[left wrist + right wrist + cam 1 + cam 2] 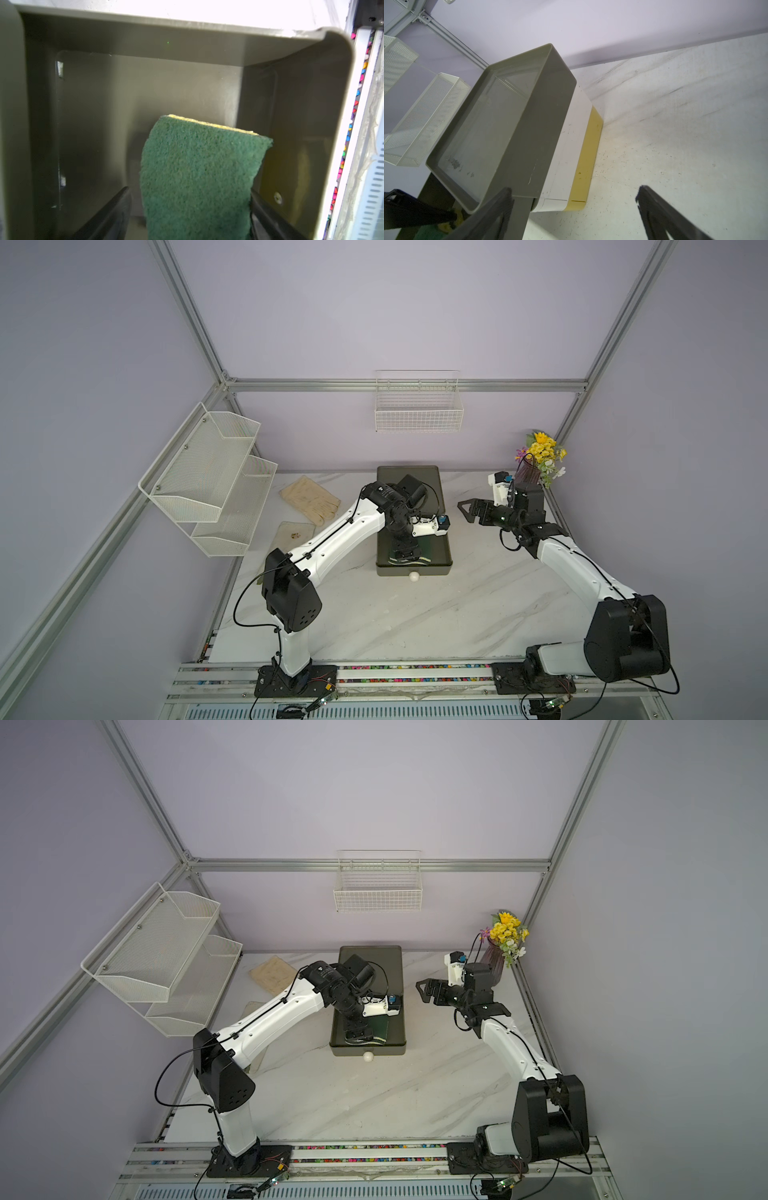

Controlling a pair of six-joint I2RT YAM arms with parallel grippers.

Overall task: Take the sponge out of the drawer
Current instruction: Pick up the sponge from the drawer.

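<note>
The dark grey drawer (448, 549) (401, 1036) is pulled out from its unit toward the table's front, a white knob (413, 576) on its face. The sponge (199, 170), green scouring side with a yellow edge, stands tilted inside the drawer (145, 41) and shows as a green patch in both top views (426, 556) (380, 1029). My left gripper (401, 558) (357, 1038) (189, 189) reaches down into the drawer, fingers straddling the sponge: one finger touches its edge, the other stands a small gap off. My right gripper (467, 510) (424, 990) (574, 188) hovers open and empty right of the drawer unit (529, 124).
Beige gloves (309, 499) and a flat pad (291, 535) lie left of the unit. White mesh shelves (208, 477) hang on the left wall, a wire basket (417, 414) on the back wall. A vase of flowers (536, 464) stands at the back right, just behind my right arm.
</note>
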